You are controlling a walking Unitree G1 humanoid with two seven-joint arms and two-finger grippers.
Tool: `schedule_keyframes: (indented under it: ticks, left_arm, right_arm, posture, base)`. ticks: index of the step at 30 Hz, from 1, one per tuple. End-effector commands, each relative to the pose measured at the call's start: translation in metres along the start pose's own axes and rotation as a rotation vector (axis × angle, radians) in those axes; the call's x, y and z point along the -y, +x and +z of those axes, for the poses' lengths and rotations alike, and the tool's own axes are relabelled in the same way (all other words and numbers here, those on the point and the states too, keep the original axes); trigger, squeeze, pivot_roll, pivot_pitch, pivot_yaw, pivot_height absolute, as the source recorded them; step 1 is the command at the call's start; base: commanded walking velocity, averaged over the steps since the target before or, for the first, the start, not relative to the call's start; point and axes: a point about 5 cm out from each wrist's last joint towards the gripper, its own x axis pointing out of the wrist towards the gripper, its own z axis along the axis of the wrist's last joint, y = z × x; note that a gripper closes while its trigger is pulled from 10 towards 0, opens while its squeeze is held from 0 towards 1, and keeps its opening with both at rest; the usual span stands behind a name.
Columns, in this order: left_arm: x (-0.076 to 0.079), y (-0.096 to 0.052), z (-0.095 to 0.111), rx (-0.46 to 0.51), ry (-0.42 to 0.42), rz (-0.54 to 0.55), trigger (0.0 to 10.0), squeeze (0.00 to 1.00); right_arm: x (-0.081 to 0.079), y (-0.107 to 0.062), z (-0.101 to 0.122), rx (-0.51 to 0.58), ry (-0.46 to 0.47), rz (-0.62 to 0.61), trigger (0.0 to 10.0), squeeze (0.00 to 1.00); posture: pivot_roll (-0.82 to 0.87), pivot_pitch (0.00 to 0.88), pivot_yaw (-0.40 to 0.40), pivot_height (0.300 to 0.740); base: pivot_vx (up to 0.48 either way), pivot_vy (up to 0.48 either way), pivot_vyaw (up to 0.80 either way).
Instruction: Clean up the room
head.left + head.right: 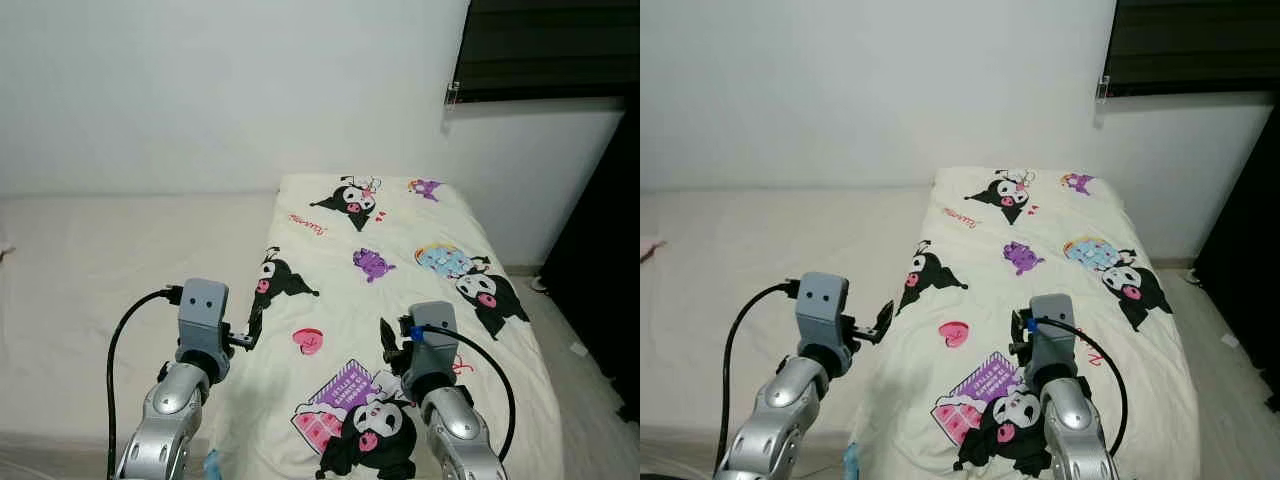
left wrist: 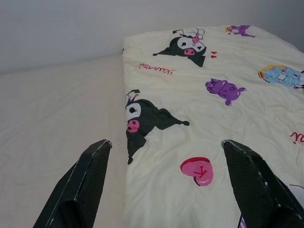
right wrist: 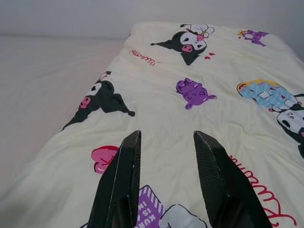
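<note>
Hovering over the blanket, the left hand spreads wide and empty at its left edge, nearer that edge; the right hand hangs half-open, empty, above its middle. Blanket's length runs away toward the wall.

Two silver arms, rounded glossy metal segments. Left wrist: grey box housing with two small dark dots on its face; thick black cable loops from its side. Right wrist: similar grey box; black cable arcs off a blue connector. Each end effector, left and right, has two long black fingers with fine weave texture.
</note>
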Motion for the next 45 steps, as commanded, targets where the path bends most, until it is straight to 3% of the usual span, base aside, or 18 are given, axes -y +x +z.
schedule_keyframes:
  ticks: [1,8,45]
  left_arm:
    - [-0.0018,-0.0001,-0.0037,-0.016,0.006,0.001,10.0,0.00]
    - [-0.0031,-0.0002,-0.0030,-0.013,0.003,0.000,10.0,0.00]
    - [-0.0094,-0.0058,-0.0017,-0.007,-0.003,0.024,10.0,0.00]
  right_arm:
    - [-0.0004,0.0005,-0.0011,0.001,0.015,0.001,10.0,0.00]
    - [-0.0014,0.0015,0.0002,0.012,0.018,0.007,10.0,0.00]
    - [-0.0060,0.0035,-0.0008,0.016,0.024,0.034,10.0,0.00]
  posture:
    - [0.02,0.009,0.031,0.740]
    - [0.02,0.010,0.030,0.740]
    - [0.04,0.028,0.015,0.740]
  base:
    - [0.000,0.000,0.00]
    - [0.000,0.178,0.00]
    - [0.000,0.469,0.00]
